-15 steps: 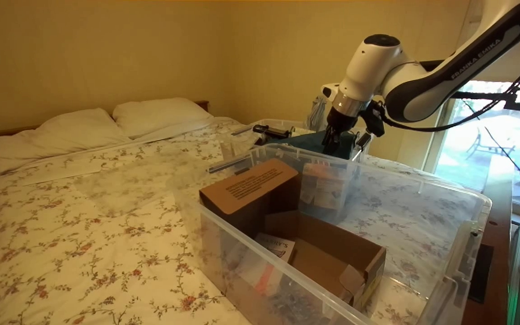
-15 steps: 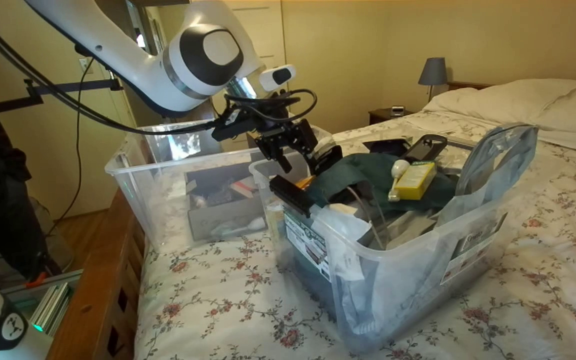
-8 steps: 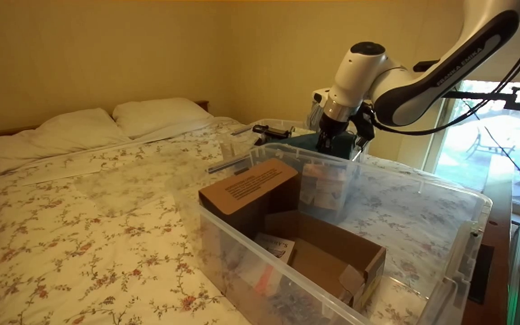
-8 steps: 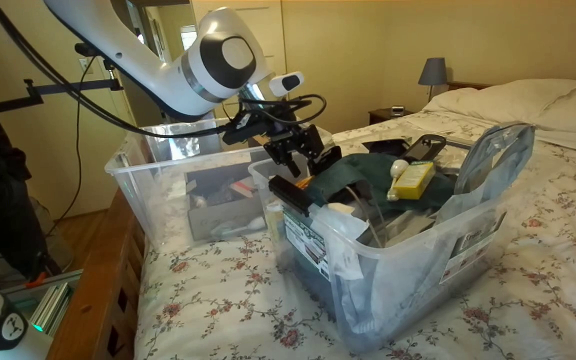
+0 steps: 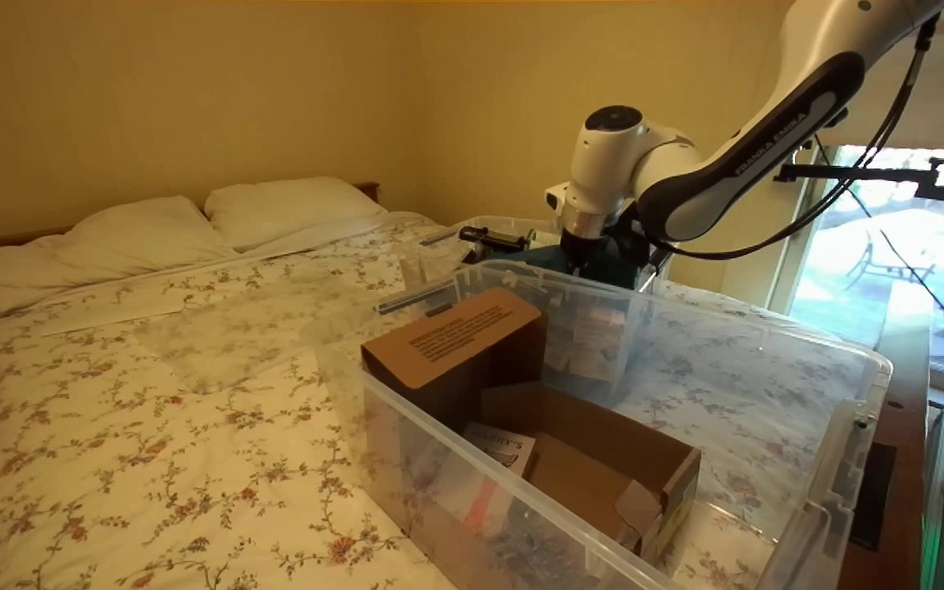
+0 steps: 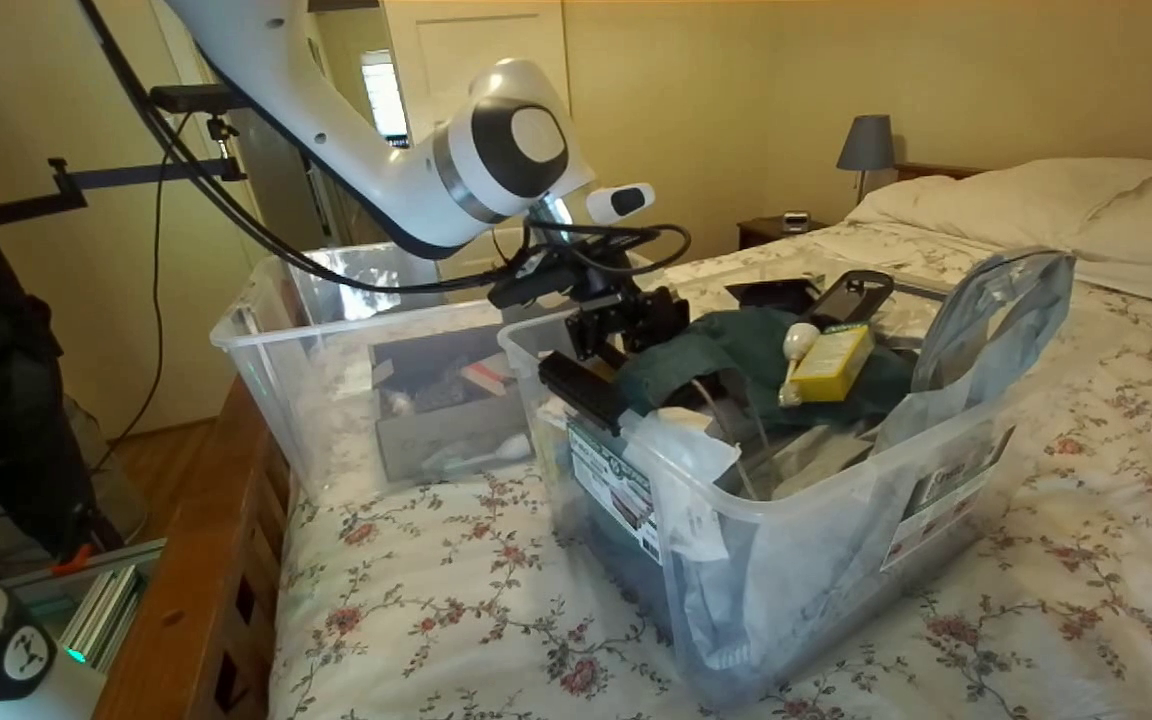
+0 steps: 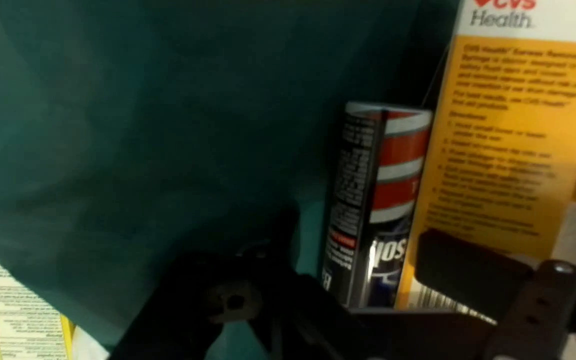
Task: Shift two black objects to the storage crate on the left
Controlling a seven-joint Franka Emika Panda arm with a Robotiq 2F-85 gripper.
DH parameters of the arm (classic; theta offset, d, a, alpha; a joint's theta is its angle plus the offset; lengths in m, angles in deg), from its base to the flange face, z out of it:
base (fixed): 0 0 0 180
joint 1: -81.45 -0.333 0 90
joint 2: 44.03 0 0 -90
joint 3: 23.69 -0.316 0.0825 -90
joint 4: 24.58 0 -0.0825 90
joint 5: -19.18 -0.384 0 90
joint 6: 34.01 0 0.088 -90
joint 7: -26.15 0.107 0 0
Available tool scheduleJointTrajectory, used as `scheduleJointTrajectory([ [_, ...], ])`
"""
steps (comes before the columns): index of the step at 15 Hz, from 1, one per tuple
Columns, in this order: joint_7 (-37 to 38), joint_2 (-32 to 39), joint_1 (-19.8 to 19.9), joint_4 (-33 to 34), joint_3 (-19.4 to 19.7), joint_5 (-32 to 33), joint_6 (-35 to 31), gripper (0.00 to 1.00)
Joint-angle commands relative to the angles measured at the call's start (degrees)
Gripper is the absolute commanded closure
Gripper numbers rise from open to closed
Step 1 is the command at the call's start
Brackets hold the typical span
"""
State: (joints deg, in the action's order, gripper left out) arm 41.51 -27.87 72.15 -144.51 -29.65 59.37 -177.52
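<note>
Gripper [image 6: 621, 340]: released, jaws apart over smaller bin [image 6: 836, 605], presumably to straddle your pick | Black objects [image 6: 844, 300] (which two, unclear): topmost in that bin, away from wooden bed edge [image 6: 211, 530] | Storage crate [image 6: 336, 430]: near that edge, your drop point

Exterior cameras look obliquely down across the bed [image 5: 193, 459], with pillows [image 5: 296, 215] in the background. In an exterior view the storage crate [image 5: 537, 497] lies nearest the lens, cut off at the lower edge, the pillows at upper left. In an exterior view from the opposite side, the smaller clear bin [image 6: 786, 570] stands nearest, right of centre, with the storage crate beyond it and the pillows at upper right. Both exterior views share these containers and the robot arm [image 6: 536, 140]. The wrist view is a close-up of teal fabric [image 7: 143, 125], the claw [image 7: 360, 265] entering from the lower edge; in both exterior views this fabric shows right of centre.
</note>
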Motion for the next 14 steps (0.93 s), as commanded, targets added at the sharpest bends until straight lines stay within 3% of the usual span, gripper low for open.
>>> scheduleJointTrajectory([
  [1,0.6,5.7,-2.1,5.2,1.9,-0.4,4.5,0.66],
  [6,2.0,3.6,-2.7,6.2,2.2,-1.6,4.8,0.96],
  [14,6.5,-17.1,1.3,-5.3,4.5,-1.9,-6.6,0.99],
])
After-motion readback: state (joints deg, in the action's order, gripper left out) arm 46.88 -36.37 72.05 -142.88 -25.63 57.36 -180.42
